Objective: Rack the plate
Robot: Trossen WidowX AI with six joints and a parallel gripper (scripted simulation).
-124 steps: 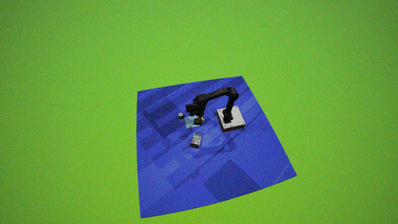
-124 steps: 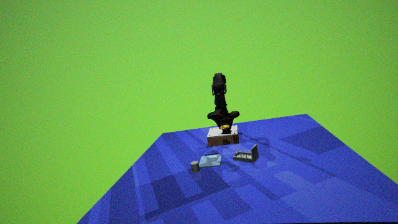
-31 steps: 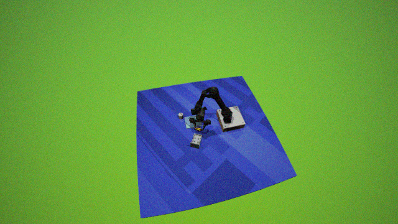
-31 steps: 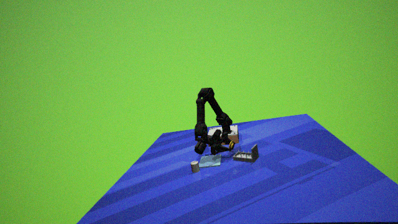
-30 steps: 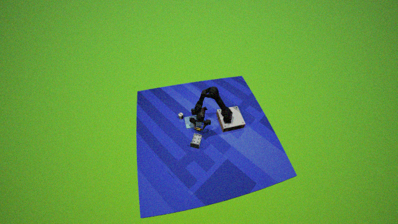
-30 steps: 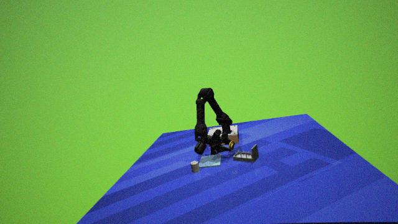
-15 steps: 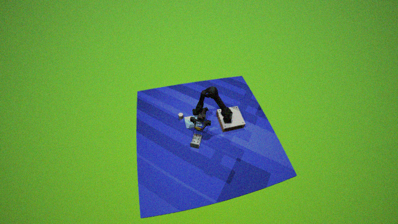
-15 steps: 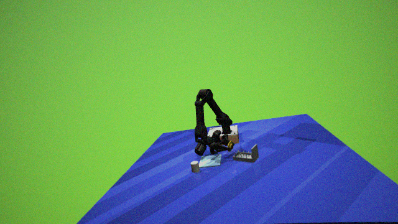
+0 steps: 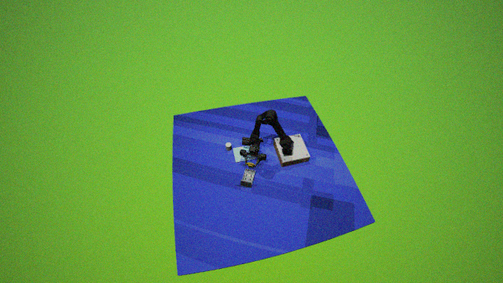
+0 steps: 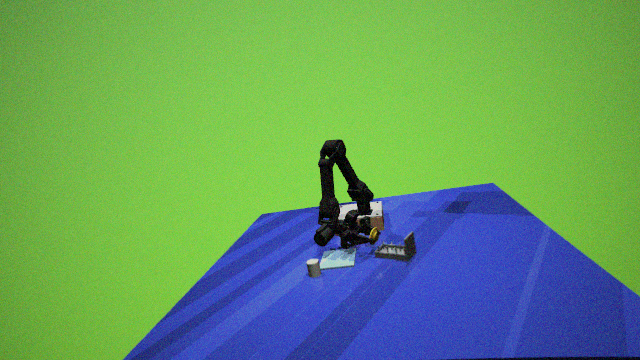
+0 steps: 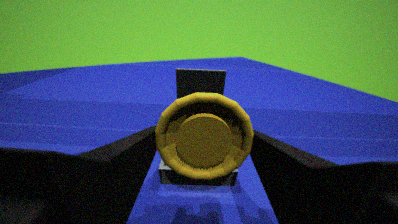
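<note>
The yellow plate [image 9: 251, 165] [image 10: 374, 235] [image 11: 204, 140] is held by its opposite edges between the fingers of my gripper [image 9: 251, 163] [image 10: 372, 237] [image 11: 203, 133], which is shut on it. The plate stands nearly upright and its round face fills the middle of the wrist view. It is in the air, short of the dish rack and above its level. The grey dish rack [image 9: 248, 177] [image 10: 395, 251] [image 11: 170, 176] stands on the blue surface, with a tall dark panel [image 10: 410, 244] [image 11: 201, 82] at its far end. In the wrist view the plate hides most of the rack's slots and rails.
A pale blue square [image 9: 237, 154] [image 10: 338, 259] lies under and beside the gripper. A small whitish cylinder [image 9: 228, 146] [image 10: 313, 268] stands by it, away from the rack. My arm's base is on a white-topped block [image 9: 301, 152] [image 10: 378, 207].
</note>
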